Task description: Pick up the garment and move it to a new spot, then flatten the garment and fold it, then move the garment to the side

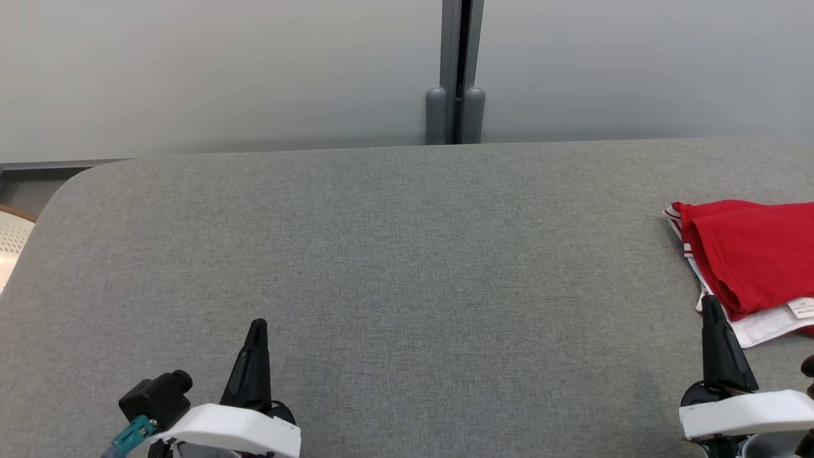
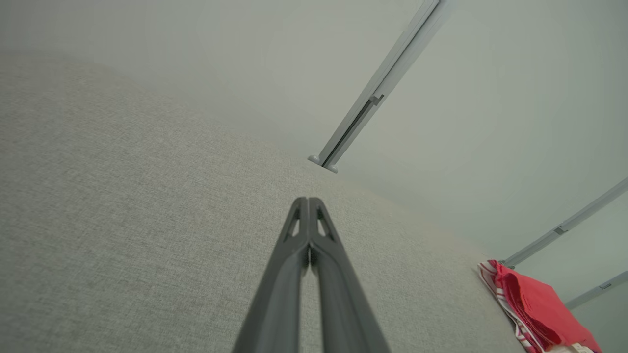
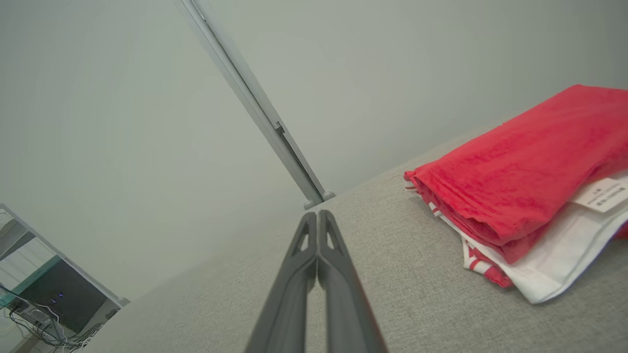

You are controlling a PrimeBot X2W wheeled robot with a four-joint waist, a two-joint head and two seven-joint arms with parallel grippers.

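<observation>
Garment (image 1: 753, 261) folded, rt edge of table (image 1: 381, 254)

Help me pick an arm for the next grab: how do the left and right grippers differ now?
The right gripper sits close beside the folded red-and-white garment; the left gripper is far from it, over grey table. The right gripper lies by the head view's right edge, the left gripper at lower left. Both are shut, holding nothing.
</observation>
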